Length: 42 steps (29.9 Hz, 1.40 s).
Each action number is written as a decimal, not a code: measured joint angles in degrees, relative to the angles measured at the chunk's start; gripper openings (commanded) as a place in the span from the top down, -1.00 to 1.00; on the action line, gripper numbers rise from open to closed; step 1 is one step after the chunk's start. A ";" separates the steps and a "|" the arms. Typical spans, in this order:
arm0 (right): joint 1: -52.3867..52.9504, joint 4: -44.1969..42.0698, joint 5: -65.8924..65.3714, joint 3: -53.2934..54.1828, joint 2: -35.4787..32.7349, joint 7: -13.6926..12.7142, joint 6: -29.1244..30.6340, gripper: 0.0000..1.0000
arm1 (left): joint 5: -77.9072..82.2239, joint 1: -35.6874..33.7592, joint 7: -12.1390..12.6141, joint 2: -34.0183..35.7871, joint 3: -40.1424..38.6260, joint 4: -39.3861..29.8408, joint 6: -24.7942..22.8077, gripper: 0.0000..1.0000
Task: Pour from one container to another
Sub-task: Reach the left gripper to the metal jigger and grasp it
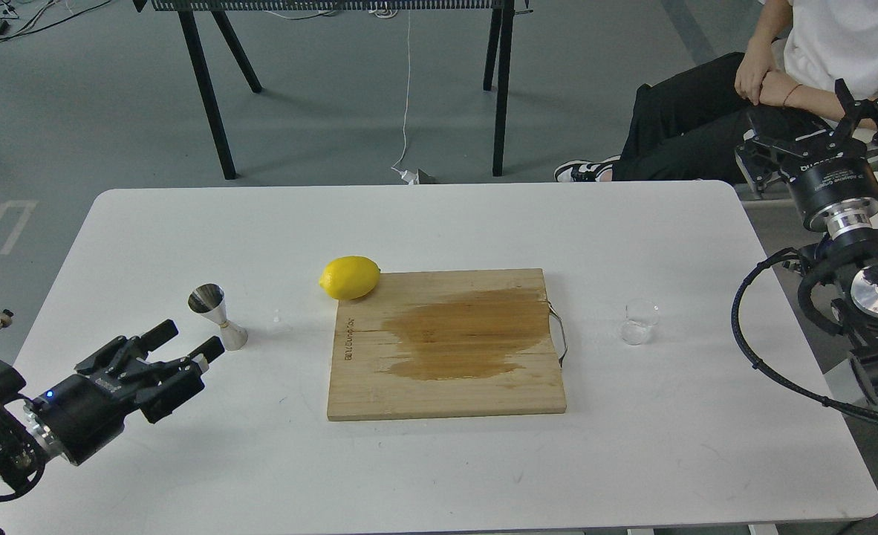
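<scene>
The shiny steel jigger (217, 316) stands upright on the left part of the white table (439, 223). My left gripper (189, 340) lies low over the table just in front and to the left of it. It points toward the jigger, open, with nothing between its fingers. The small clear cup (639, 322) stands on the right side of the table, right of the board's handle, with a little clear liquid in its bottom. My right gripper (814, 134) hangs open well above and behind the cup, past the table's right edge.
A wooden cutting board (446, 386) with a dark wet patch lies in the middle, a yellow lemon (350, 277) at its far left corner. A seated person (706, 111) is close behind my right gripper. Black cables (773, 357) hang by the table's right edge.
</scene>
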 measured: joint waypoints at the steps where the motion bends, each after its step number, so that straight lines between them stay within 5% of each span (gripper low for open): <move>1: 0.00 0.10 0.00 0.00 -0.02 0.00 0.00 -0.99 | 2.17 -0.07 0.11 -1.15 0.92 2.43 1.87 -0.95; 10: -0.01 0.18 -0.05 -0.36 -0.33 -0.01 0.00 -0.99 | 15.04 -7.43 0.49 -13.60 2.35 22.59 5.39 -0.92; 20: -0.06 0.06 -0.07 -0.46 -0.35 -0.04 0.00 -0.99 | 15.92 -15.73 0.18 -20.59 3.12 35.76 5.42 -0.78; 39: -0.44 -0.02 -0.21 -0.67 -0.70 -0.13 0.00 -0.99 | 15.70 -23.64 0.38 -27.05 5.96 45.86 5.41 -0.24; 42: -0.73 -0.13 -0.23 -0.70 -0.70 -0.13 0.00 -0.99 | 15.61 -24.00 0.33 -27.65 5.98 47.14 5.41 0.02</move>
